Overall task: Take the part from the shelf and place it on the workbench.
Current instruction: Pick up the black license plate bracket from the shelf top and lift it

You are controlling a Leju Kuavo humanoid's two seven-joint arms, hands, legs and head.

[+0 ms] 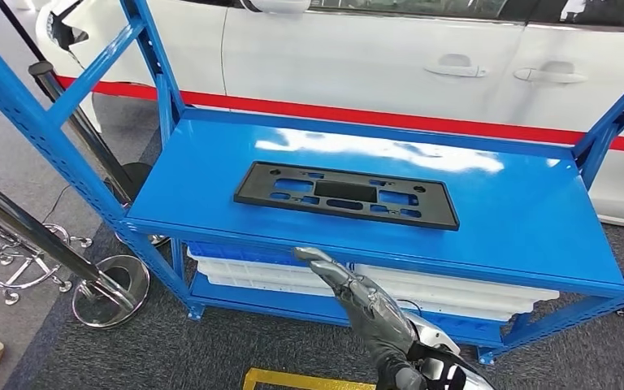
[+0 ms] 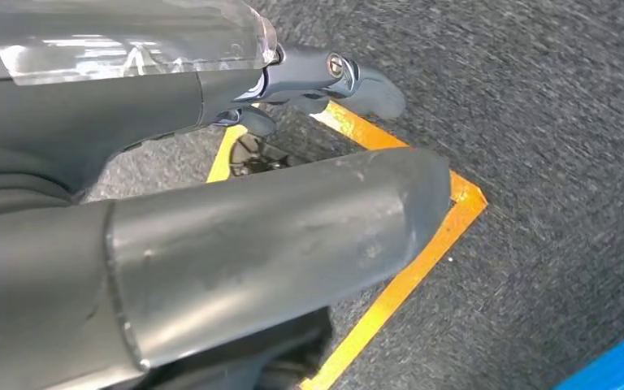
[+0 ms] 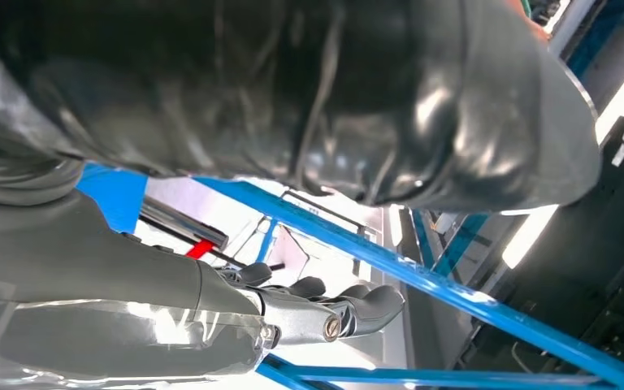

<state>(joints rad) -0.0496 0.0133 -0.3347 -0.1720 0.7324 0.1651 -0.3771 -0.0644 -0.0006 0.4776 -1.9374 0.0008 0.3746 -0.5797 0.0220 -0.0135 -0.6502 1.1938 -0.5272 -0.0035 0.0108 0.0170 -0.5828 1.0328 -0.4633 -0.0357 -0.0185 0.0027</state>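
The black part (image 1: 346,195) lay flat on the blue shelf (image 1: 504,211); the right hand (image 1: 357,296), at six o'clock of it, reached empty with fingers apart, while the left hand (image 2: 276,236) hung low, open and empty.

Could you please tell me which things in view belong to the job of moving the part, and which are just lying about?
Belonging to the job:
black part, lying flat on the shelf
blue shelf
right hand, raised in front of the shelf edge, holding nothing

Just lying about:
white car behind the shelf
white trays on the lower level
chrome stand
yellow floor tape
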